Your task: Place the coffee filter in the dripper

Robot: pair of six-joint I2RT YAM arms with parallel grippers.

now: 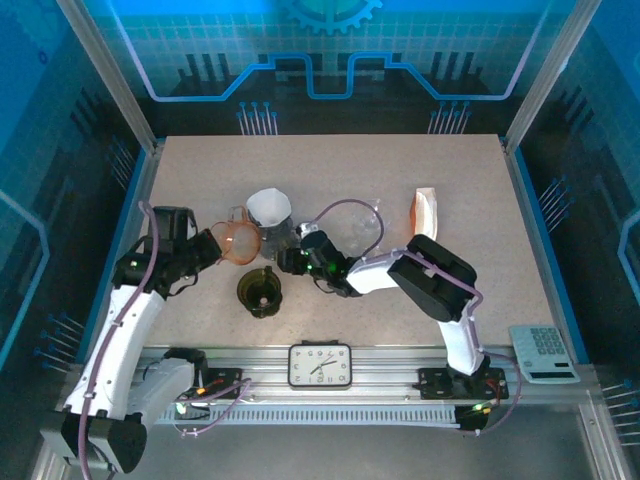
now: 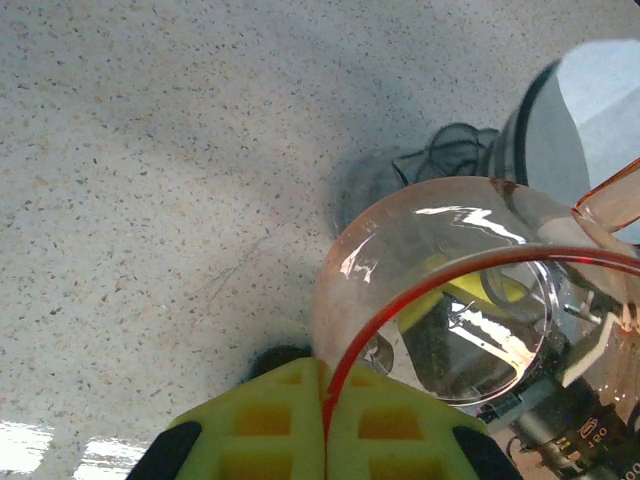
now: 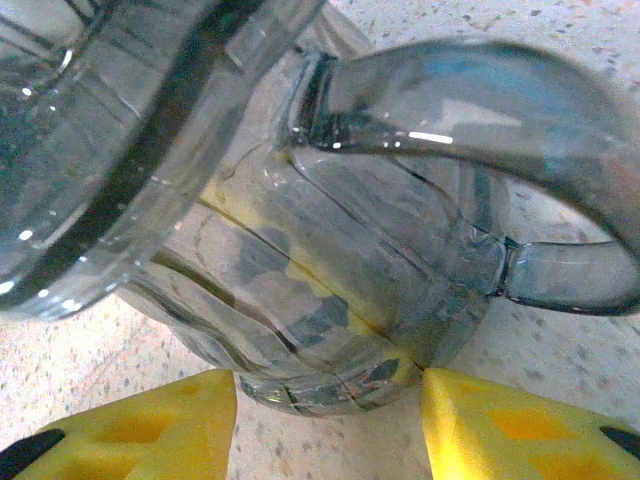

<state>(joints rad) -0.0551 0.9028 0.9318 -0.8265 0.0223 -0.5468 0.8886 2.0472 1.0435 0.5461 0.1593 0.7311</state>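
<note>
A white paper cone coffee filter stands mouth-up on the left-centre of the speckled beige desk, its rim many-sided and its wall creased; it sits just beyond a translucent orange plastic dripper and the tip of the right gripper; whether it rests inside a dripper or on the desk itself cannot be told from above, as its lower part is hidden.

The left gripper has its jaws together, pinching the thin orange rim between yellow pads; the right gripper's jaws stand part-way apart, pressed against either side of the narrow end of a clear ribbed plastic dripper, whose looped handle curves off to the right and whose rim is cut off at the top left.

A dark green dripper stands alone nearer the arms; an orange-and-white packet lies well apart to the right; the right arm's fingers, seen through the orange wall, are blurred and distorted.
</note>
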